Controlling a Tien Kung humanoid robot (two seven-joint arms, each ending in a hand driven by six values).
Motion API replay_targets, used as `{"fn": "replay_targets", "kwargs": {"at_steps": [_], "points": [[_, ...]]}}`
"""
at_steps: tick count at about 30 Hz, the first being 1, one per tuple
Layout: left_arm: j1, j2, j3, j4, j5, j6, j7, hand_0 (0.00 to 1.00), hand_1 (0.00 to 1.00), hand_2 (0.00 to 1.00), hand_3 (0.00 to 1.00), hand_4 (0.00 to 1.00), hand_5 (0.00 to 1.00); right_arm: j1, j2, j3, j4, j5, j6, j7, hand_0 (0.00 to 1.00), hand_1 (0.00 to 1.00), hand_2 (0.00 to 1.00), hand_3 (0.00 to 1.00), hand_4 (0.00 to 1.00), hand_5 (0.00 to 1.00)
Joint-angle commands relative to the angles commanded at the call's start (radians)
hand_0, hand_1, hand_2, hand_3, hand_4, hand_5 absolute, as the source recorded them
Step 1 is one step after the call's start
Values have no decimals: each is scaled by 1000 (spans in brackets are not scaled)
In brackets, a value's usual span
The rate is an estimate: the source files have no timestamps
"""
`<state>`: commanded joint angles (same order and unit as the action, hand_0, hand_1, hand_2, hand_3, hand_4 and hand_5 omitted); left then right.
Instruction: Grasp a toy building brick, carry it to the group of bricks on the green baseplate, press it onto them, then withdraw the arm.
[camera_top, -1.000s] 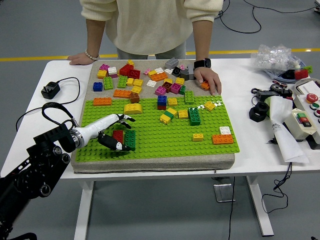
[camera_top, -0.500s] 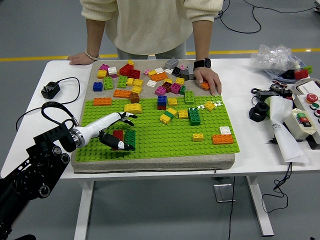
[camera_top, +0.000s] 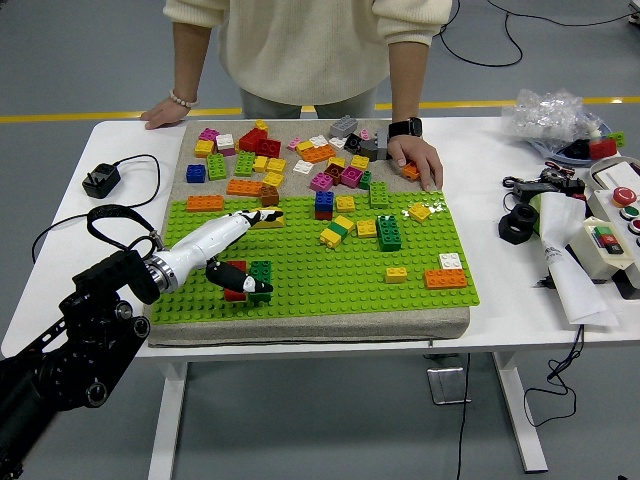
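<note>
Fingers stretched flat, thumb curled low against the red brick (camera_top: 235, 273); it is hard to tell if you really grip it.
Your left hand (camera_top: 228, 250) lies over the red and dark green brick (camera_top: 261, 274) pair, near the green baseplate (camera_top: 330, 280) front-left corner. The bricks should be light, rigid and slippery: pinch the side walls. Studs point up; each brick's long axis lies front-back.

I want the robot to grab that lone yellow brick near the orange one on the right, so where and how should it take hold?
Probably grip the yellow brick across its two long sides, coming straight down from above. It sits flat on the baseplate with studs up and bare plate all round, so fingers fit on either side; the orange brick stands apart to its right.
</note>
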<state>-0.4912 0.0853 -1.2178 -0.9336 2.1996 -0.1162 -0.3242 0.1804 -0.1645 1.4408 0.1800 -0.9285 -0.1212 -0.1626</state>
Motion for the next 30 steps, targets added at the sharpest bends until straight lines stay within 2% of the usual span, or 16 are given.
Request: {"fn": "replay_targets", "kwargs": {"at_steps": [6,14,19,24,30], "points": [[4,-6,19,-13,-28,9,8,998,993,982,994,998,194,0,0,1,0,1,0,0,791,702,751,710,907,550],[10,-18,47,-6,-10,47,18,998,996,982,994,998,207,1,1,2,0,2,-1,1,789,702,751,711,907,551],[12,-26,62,1,1,97,16,998,993,978,992,998,203,0,0,2,0,4,1,0,790,702,751,710,907,551],[9,-33,77,34,15,155,9,998,993,978,992,998,203,4,-1,1,0,6,-2,-1,790,702,751,710,907,551],[11,-39,96,47,8,174,10,998,991,976,982,998,211,3,-1,1,0,7,0,-1,790,702,751,710,907,551]]}}
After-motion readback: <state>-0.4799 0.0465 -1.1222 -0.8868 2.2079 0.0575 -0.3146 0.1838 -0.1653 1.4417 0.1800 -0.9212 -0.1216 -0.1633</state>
